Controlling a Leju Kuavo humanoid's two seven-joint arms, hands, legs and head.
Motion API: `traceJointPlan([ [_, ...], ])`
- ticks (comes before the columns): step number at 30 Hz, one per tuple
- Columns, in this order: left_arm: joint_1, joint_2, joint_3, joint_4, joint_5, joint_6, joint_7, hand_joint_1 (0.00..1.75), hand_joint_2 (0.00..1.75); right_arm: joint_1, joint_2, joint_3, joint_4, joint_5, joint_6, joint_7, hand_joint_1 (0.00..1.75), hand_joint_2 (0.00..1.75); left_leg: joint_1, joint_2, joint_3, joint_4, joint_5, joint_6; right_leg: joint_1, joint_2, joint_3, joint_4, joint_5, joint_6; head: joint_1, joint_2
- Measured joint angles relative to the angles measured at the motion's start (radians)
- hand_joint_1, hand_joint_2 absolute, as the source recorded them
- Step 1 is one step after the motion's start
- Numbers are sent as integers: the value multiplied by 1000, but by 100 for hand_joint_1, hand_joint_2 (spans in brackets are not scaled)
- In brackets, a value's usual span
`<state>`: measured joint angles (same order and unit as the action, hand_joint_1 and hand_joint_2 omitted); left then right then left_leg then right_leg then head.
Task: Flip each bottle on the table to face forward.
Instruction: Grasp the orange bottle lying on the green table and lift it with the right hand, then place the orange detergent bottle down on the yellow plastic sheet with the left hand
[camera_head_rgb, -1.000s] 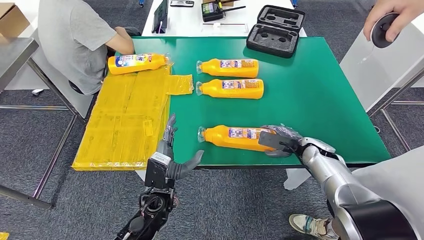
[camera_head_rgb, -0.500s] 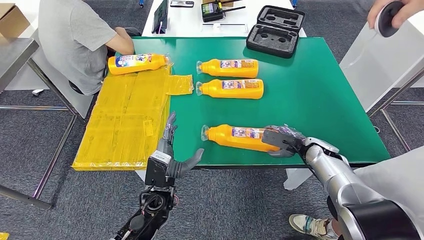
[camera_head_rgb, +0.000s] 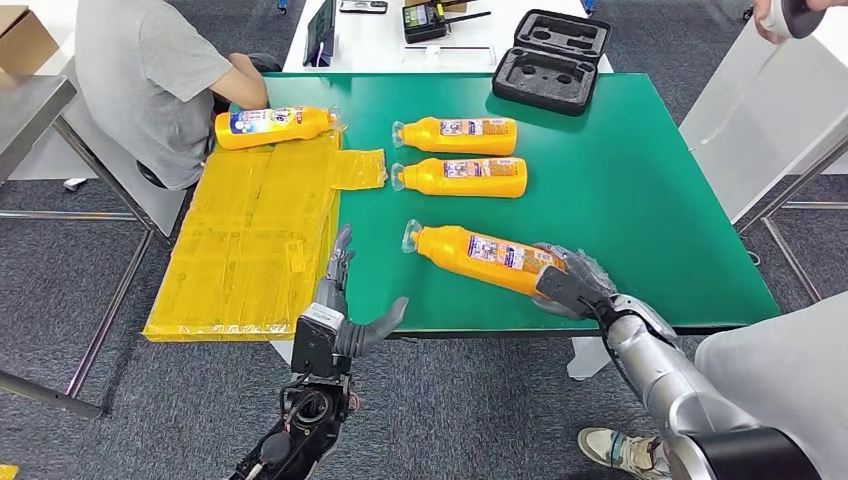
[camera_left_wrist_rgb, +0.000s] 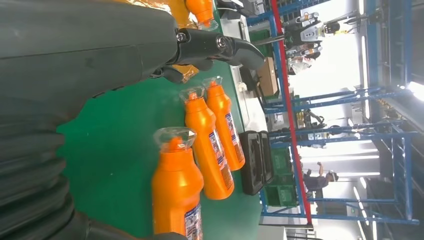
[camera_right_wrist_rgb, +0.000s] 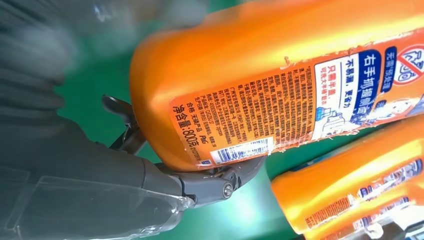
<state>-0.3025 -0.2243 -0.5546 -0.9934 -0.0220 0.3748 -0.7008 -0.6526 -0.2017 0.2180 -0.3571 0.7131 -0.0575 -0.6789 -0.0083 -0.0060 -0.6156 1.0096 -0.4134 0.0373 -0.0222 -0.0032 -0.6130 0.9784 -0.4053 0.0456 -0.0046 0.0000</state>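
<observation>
Orange bottle (camera_head_rgb: 487, 258), label up, gripped at its base by right robot hand (camera_head_rgb: 568, 284); left robot hand (camera_head_rgb: 345, 300) spread, empty.

Silver jointed arms, dark grey hands: right hand (camera_head_rgb: 566, 282), left hand (camera_head_rgb: 345, 300).

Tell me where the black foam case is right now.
In the head view, the black foam case sits at the green table's far edge, right of centre, beyond the two side-by-side orange bottles.
</observation>
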Motion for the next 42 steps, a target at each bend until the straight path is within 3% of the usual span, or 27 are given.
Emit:
traceJointPlan([
  [12, 22, 0, 1, -45, 18, 1, 0, 0, 175, 26, 28, -75, -43, -144, 17, -19, 175, 175, 0, 0, 0, 0, 0, 0, 0, 0, 0, 0, 0, 0, 0, 0],
  [18, 43, 0, 16, -74, 77, -61, 0, 0, 175, 69, 40, -73, -137, -344, 104, -20, 175, 175, 0, 0, 0, 0, 0, 0, 0, 0, 0, 0, 0, 0, 0, 0],
  [25, 54, -2, 32, -86, 102, -94, 0, 0, 175, 103, 48, -69, -222, -387, 129, -20, 175, 175, 0, 0, 0, 0, 0, 0, 0, 0, 0, 0, 0, 0, 0, 0],
  [30, 30, -39, 87, -14, 309, -360, 0, 0, 175, 167, 68, -12, -368, -565, 197, -21, 175, 175, 0, -1, -1, 0, 0, 0, 0, -1, 0, 0, 0, 0, 0, 0],
  [34, 2, -65, 117, 44, 365, -515, 0, 0, 175, 215, 96, 61, -476, -641, 255, -21, 175, 175, 0, 0, 0, 0, 0, 0, 1, 0, -1, 0, 0, 0, 0, 0],
  [37, -10, -77, 134, 73, 379, -581, 0, 0, 175, 253, 116, 111, -544, -669, 316, -21, 175, 175, 1, 0, 0, 0, 0, 0, 1, 0, -1, 0, 0, 0, 0, 0],
  [42, -19, -85, 156, 102, 375, -603, 0, 0, 175, 299, 138, 169, -615, -672, 376, -21, 175, 175, 1, 0, -1, -1, 0, 0, 1, 0, -1, 0, 0, 0, 0, 0],
])
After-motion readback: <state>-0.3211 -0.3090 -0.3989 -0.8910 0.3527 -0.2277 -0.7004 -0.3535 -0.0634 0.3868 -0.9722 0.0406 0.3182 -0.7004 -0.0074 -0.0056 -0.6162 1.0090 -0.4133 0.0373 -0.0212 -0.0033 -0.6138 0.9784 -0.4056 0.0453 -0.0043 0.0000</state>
